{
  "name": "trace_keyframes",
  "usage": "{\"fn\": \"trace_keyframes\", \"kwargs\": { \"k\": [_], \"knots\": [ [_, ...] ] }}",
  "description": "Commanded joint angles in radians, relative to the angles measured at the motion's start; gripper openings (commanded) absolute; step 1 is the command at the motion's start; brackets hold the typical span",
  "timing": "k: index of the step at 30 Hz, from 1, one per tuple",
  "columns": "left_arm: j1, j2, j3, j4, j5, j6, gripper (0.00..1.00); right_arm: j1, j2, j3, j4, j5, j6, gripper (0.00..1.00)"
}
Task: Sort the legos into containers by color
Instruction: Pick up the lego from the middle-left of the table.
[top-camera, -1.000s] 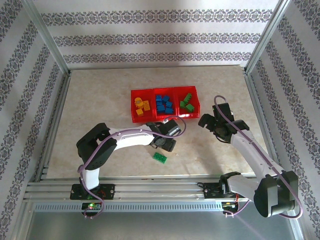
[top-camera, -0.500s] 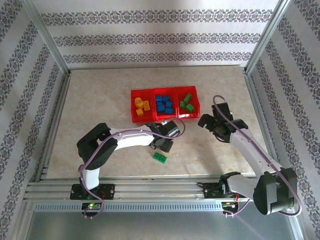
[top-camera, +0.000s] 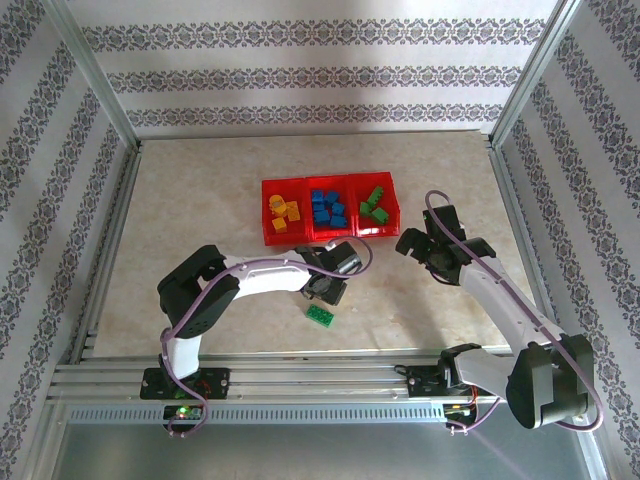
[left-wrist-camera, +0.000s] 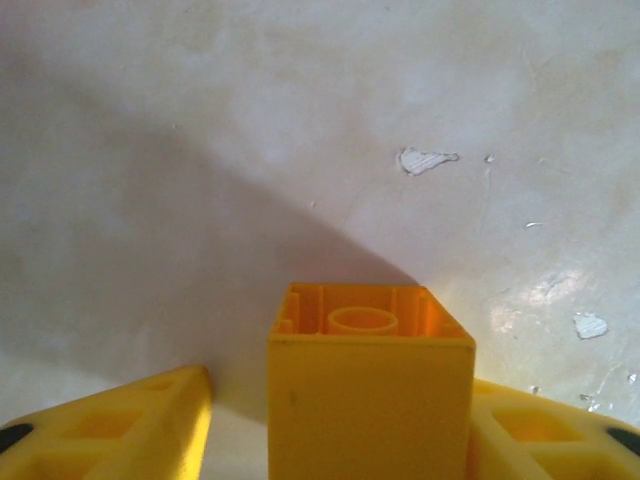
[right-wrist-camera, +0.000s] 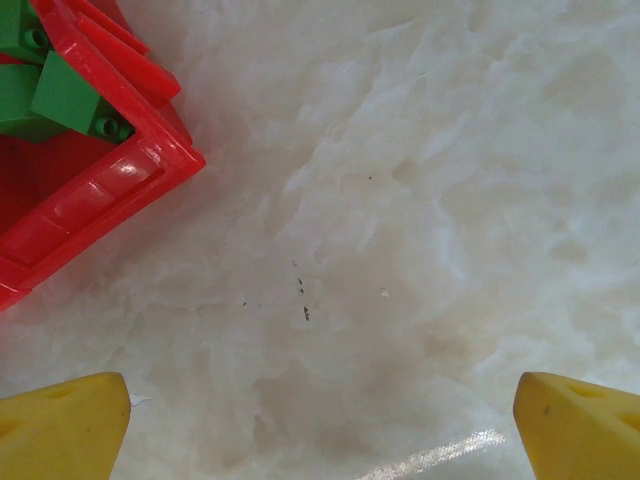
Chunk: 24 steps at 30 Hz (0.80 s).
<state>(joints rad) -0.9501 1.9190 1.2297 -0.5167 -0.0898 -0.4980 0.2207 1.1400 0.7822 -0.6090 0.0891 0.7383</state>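
Straddles yellow brick (left-wrist-camera: 370, 400) with left gripper (left-wrist-camera: 340, 430), jaws apart, gap beside one finger. Holds right gripper (right-wrist-camera: 320, 400) wide apart near corner of bins (right-wrist-camera: 110, 185).

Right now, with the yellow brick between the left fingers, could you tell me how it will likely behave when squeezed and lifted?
The yellow brick looks like rigid moulded plastic, so it should stay stiff when squeezed. Its hollow face with a tube inside suggests it is light. The flat, smooth sides may slip against the fingers if gripped off-centre.
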Motion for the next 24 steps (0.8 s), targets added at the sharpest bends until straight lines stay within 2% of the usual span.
{"fn": "trace_keyframes", "kwargs": {
  "k": [1, 8, 16, 24],
  "knots": [
    [-0.009, 0.034, 0.007, 0.009, -0.021, 0.013, 0.55, 0.009, -0.019, -0.008, -0.008, 0.026, 0.017, 0.98],
    [-0.007, 0.041, 0.011, 0.012, -0.004, 0.017, 0.46, 0.009, -0.014, -0.004, -0.005, 0.022, 0.017, 0.98],
    [0.0, 0.028, 0.016, 0.007, -0.022, 0.015, 0.27, 0.012, -0.009, -0.006, 0.0, 0.017, 0.017, 0.98],
    [0.033, -0.062, -0.021, 0.024, -0.066, 0.003, 0.23, 0.029, 0.005, -0.007, 0.012, 0.016, 0.024, 0.98]
  ]
}}
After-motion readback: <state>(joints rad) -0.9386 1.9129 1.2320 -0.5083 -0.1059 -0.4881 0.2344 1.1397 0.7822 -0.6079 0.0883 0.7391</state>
